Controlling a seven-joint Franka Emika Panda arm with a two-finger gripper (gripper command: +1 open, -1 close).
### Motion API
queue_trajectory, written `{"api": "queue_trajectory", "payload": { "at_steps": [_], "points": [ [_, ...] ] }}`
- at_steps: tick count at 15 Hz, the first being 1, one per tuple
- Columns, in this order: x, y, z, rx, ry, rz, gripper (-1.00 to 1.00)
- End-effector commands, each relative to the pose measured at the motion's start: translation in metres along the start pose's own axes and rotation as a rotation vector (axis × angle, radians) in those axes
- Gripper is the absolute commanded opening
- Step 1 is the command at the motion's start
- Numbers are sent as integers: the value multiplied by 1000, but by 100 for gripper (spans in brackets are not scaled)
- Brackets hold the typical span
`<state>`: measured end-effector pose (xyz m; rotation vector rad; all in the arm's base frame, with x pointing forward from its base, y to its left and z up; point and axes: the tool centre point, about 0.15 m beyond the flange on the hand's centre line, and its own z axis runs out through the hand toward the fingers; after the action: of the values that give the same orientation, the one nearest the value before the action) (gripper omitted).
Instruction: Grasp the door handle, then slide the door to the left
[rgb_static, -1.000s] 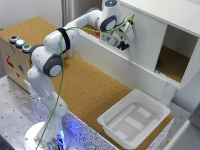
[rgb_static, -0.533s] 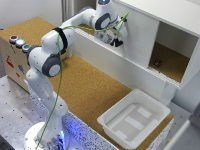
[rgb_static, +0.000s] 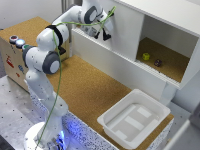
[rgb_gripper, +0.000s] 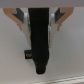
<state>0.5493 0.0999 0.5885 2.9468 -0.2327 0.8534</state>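
1. In the exterior view the door (rgb_static: 126, 31), a flat white panel, stands in the upper middle of the frame and covers the left part of the white cabinet (rgb_static: 165, 12).
2. The end effector (rgb_static: 101, 35) sits in the upper centre of the frame, at the door's handle.
3. In the wrist view a black handle (rgb_gripper: 39, 37) runs down the centre of the frame against the pale door (rgb_gripper: 67, 57).
4. The end effector (rgb_gripper: 39, 19) has one finger at each side of the handle near the upper centre, closed onto it; the blur hides how tightly.
5. The cabinet's open compartment (rgb_static: 167, 55) is in the upper right of the exterior view, with a small yellow object (rgb_static: 146, 56) and a dark one (rgb_static: 158, 63) on its cork floor.
6. A white plastic tray (rgb_static: 131, 120) lies at the lower right on the cork tabletop (rgb_static: 90, 90).
7. A box with coloured buttons (rgb_static: 15, 40) is at the left edge.
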Motion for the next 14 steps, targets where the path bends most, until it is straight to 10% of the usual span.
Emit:
{"api": "queue_trajectory", "payload": {
  "at_steps": [1,7,8,11,14],
  "points": [
    [-10,-69,32,-90,60,-19,-100],
    [-6,-115,11,-39,96,-76,-100],
    [-8,-118,4,-57,102,-68,100],
    [-31,-102,-23,-119,95,-3,100],
    [-52,-84,-30,-22,33,19,100]
  ]
}}
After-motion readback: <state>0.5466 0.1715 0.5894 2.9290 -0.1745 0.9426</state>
